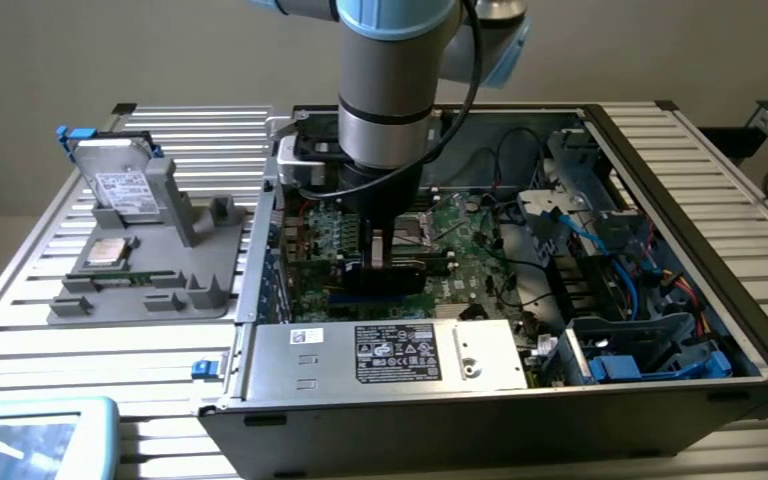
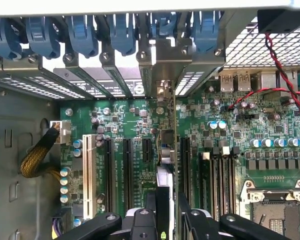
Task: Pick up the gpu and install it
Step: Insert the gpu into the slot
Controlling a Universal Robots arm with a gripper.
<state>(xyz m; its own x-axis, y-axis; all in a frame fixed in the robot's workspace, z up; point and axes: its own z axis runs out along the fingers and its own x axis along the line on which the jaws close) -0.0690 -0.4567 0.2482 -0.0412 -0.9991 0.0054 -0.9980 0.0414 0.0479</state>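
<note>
Gripper (image 1: 387,252): clenched on gpu (image 1: 381,278), centre of exterior view, inside open computer case (image 1: 491,430). Gpu held edge-on, just above green motherboard (image 2: 215,115).

Green motherboard (image 2: 135,115) with blue capacitors (image 2: 213,125); blue slot latches (image 2: 80,30); one white expansion slot (image 2: 88,175) among black ones; red-and-black twisted wire pair (image 2: 280,70); yellow braided cable sleeve (image 2: 35,160). The gpu (image 1: 404,275) is black; the arm (image 1: 384,60) pale blue and grey; the hard drive (image 1: 124,185) silver with white label and blue tabs; the table (image 1: 24,310) silvery, ribbed.
</note>
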